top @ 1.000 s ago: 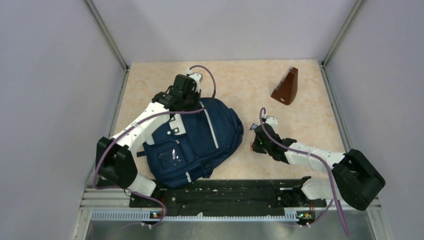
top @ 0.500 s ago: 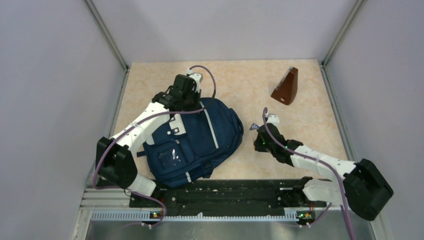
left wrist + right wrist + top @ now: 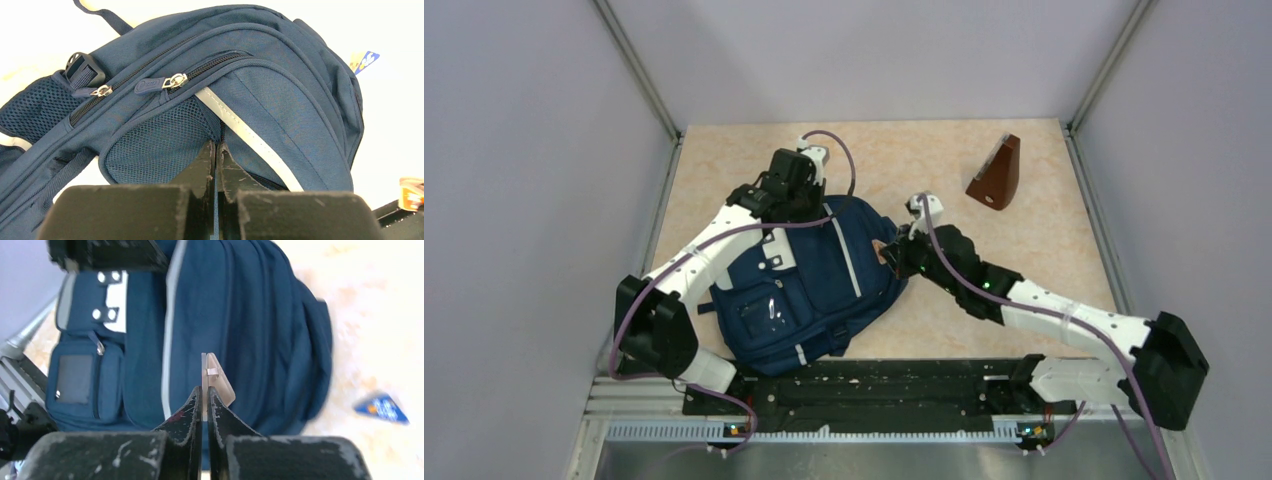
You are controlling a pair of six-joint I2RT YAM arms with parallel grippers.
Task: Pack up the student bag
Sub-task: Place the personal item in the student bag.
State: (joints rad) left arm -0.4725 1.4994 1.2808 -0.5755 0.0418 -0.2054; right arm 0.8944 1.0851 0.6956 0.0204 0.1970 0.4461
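The student bag [image 3: 819, 285], a navy backpack with light grey stripes, lies flat on the table's left half. It fills the left wrist view [image 3: 280, 100] and also shows in the right wrist view [image 3: 250, 315]. My left gripper [image 3: 798, 208] sits at the bag's far end, shut on a fold of its blue fabric [image 3: 216, 146] beside a mesh pocket. My right gripper [image 3: 893, 251] hovers over the bag's right edge, shut [image 3: 204, 390] on a thin pale tan card [image 3: 216, 380] that stands edge-on and has a small clip on it.
A brown wedge-shaped object [image 3: 996, 174] stands at the back right. A small blue triangular tag [image 3: 382, 408] lies on the table just right of the bag and also shows in the left wrist view [image 3: 365, 60]. Grey walls enclose the table; a black rail [image 3: 864, 385] runs along the near edge.
My right gripper has moved left and away from me, from the table beside the bag to above its right edge, still holding the card. The left arm and bag have not moved.
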